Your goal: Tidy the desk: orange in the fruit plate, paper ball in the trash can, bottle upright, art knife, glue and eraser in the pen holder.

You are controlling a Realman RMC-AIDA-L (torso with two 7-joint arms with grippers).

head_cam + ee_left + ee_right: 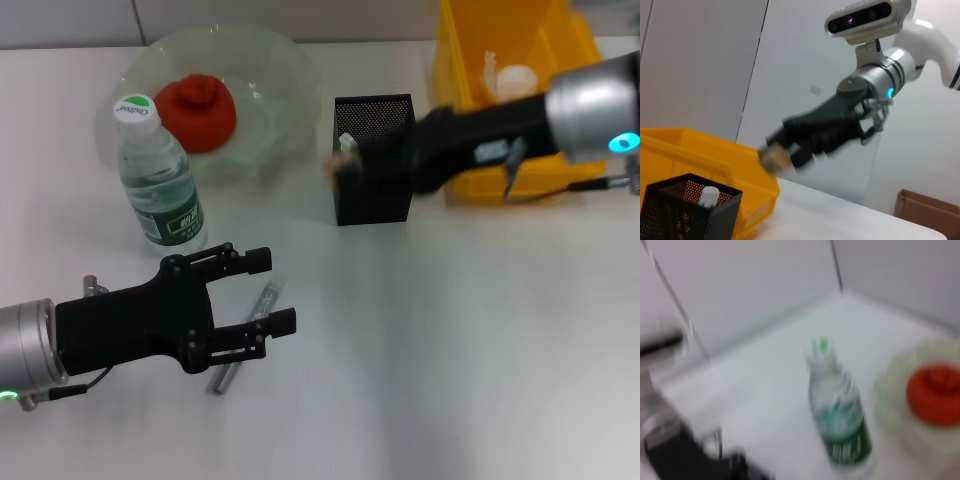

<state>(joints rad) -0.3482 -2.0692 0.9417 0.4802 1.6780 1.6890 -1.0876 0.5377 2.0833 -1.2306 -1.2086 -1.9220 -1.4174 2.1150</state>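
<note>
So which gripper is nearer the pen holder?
Right. The right gripper is at the pen holder, holding a small beige item at its rim. The left gripper is well away, over the table beside the bottle.

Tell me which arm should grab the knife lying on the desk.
Left. The left gripper hangs open right over the knife; the right gripper is at the pen holder, shut on the eraser.

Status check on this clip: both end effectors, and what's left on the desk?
Right end effector shut on eraser at pen holder. Left end effector open over art knife.
</note>
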